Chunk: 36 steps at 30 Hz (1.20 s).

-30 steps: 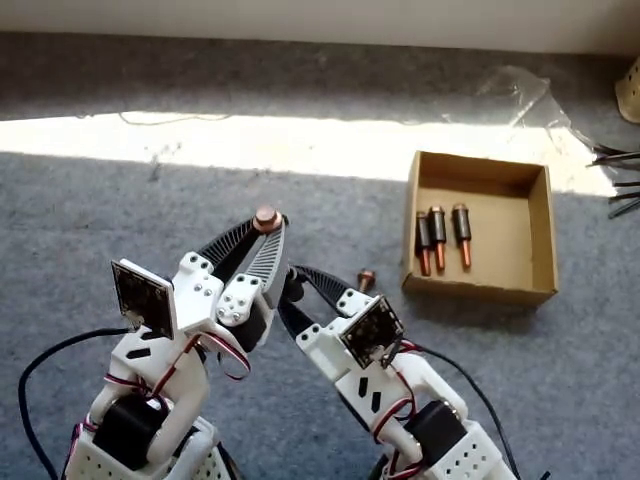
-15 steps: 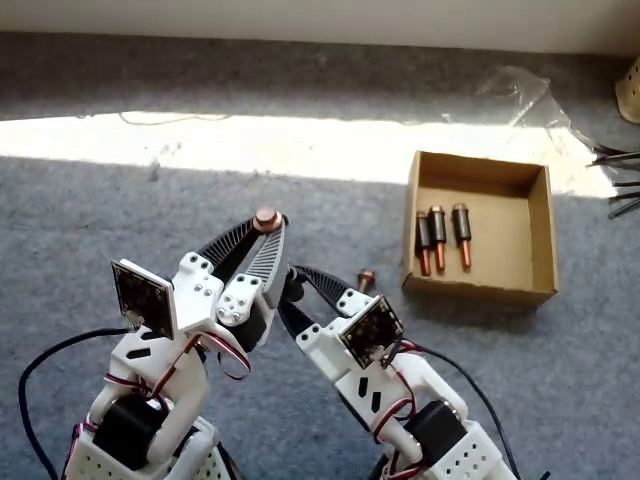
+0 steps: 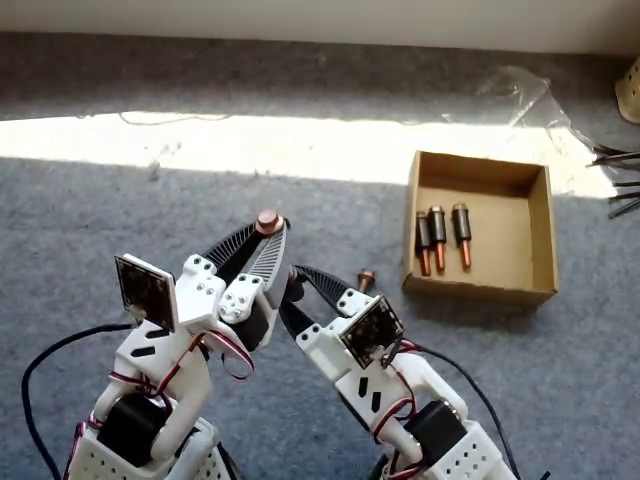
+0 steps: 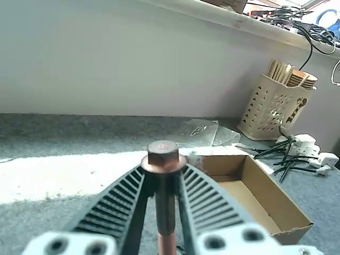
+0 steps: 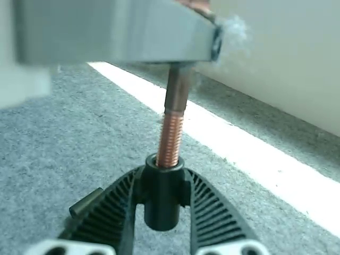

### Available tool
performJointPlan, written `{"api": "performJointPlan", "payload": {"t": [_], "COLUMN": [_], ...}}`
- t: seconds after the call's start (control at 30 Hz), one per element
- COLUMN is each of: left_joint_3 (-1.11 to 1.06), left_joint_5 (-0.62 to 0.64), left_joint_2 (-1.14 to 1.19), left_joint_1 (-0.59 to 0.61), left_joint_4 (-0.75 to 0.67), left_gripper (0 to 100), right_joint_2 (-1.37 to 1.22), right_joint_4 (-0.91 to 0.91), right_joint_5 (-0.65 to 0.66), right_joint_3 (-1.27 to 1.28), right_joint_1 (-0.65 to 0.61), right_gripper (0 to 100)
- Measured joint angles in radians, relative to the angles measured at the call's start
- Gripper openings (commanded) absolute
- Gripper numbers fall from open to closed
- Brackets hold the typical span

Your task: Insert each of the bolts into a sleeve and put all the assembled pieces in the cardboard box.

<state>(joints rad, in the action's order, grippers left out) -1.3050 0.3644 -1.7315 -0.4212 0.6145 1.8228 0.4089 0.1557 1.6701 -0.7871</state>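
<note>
Looking down in the high view, the left end effector [image 3: 266, 230] is closed on a bolt [image 3: 267, 221], with the right end effector [image 3: 297, 277] at its 5 o'clock. The cardboard box [image 3: 478, 292], at 3 o'clock, holds three assembled pieces [image 3: 440, 238]; a loose bolt [image 3: 366, 279] lies off its 8 o'clock corner. Left wrist view: the jaws pinch the bolt's shank. Right wrist view: the right end effector clamps a sleeve [image 5: 160, 199], the bolt's threaded tip seemingly just inside.

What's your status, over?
Left gripper shut on bolt. Right gripper shut on sleeve, bolt tip at its mouth. Three assembled pieces in cardboard box. Nothing blocking.
</note>
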Motion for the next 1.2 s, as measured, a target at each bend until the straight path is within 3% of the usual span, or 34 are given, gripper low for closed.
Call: {"api": "performJointPlan", "payload": {"t": [0.47, 1.2], "left_joint_3": [0.002, -0.069], "left_joint_5": [0.006, 0.006], "left_joint_2": [-0.015, -0.015], "left_joint_1": [-0.008, -0.009], "left_joint_4": [0.166, 0.178], "left_gripper": [1, 1], "right_joint_2": [-0.002, -0.002], "right_joint_4": [0.002, 0.005], "right_joint_5": [0.002, 0.0], "right_joint_3": [0.0, 0.0], "right_joint_1": [-0.005, -0.003], "right_gripper": [0.4, 0.4]}}
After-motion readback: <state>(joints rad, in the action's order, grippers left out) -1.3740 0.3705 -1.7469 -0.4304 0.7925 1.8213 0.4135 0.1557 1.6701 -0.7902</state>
